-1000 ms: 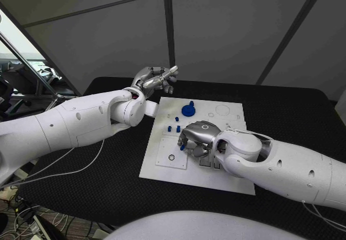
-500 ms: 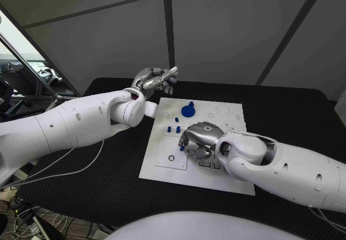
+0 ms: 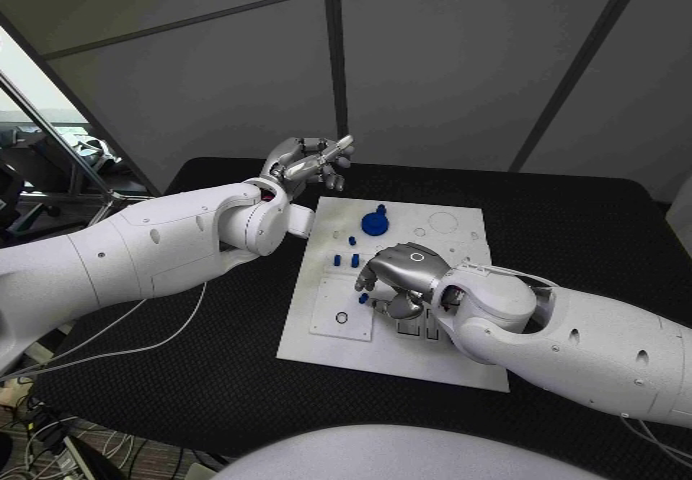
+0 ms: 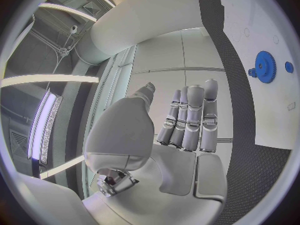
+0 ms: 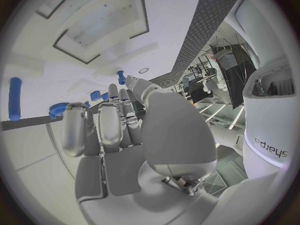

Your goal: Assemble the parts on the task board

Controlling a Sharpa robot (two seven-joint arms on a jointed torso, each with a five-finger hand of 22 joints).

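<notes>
The board [image 3: 433,355] is a white rectangular plate lying flat at the middle of the black table [image 3: 577,215], its long side running from 6 toward 12 o'clock and slightly skewed. Its face carries printed outlines, small holes and a ring mark near the 7 o'clock corner.

On the board: a blue gear [image 3: 376,222] with a knob stands toward the 12 o'clock end — the left wrist view shows it as a toothed disc [image 4: 265,67] beside a small blue round piece [image 4: 289,67]. Short blue pegs [image 3: 348,258] stand upright in the board at about 9 o'clock of its centre. The right wrist view shows a blue cylinder [image 5: 15,98], a small peg [image 5: 121,77] and further blue pieces near the fingertips [image 5: 112,92].

The right hand [image 3: 398,279] is held well above the board's centre, fingers curled down, just beside the pegs at its 10 o'clock; whether it grasps a part cannot be told.

The left hand [image 3: 307,158] is raised off the board's 11 o'clock corner, well apart from the parts — fingers extended, holding nothing.
</notes>
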